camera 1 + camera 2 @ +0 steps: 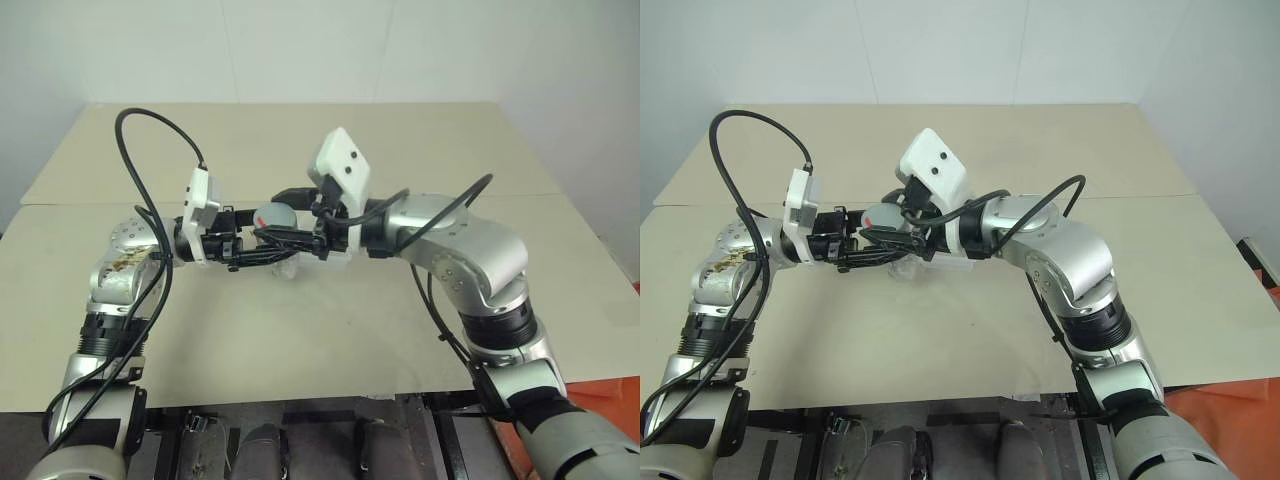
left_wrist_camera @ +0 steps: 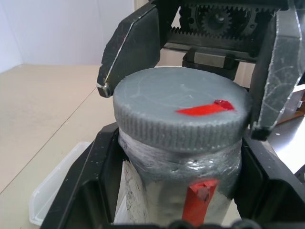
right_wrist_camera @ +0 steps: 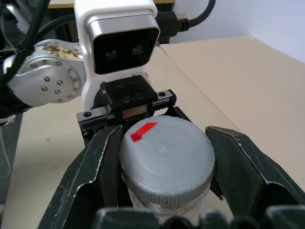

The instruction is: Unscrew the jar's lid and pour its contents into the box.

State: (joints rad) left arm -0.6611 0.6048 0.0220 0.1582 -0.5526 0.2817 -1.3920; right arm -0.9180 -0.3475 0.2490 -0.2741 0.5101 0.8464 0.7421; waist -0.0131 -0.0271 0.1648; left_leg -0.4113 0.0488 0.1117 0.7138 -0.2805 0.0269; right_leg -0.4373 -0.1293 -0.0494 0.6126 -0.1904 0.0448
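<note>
The silvery-grey jar [image 2: 157,191] is held upright above the table, with my left gripper [image 1: 262,252] shut around its body. Its round grey lid [image 2: 176,114], marked with a red stripe, sits on the jar's mouth. My right gripper [image 3: 167,162] comes from the opposite side and is shut on the lid, one black finger [image 2: 128,52] on each side of the rim. A red strip [image 2: 200,200] runs down the jar's side. The clear plastic box [image 1: 290,268] lies on the table just beneath the jar. The contents are hidden inside the jar.
The beige table [image 1: 300,340] spreads wide around the box, with a seam [image 1: 560,196] running across it. Black cables [image 1: 150,130] loop up from both wrists. An orange-red object [image 1: 610,395] sits at the near right, below the table edge.
</note>
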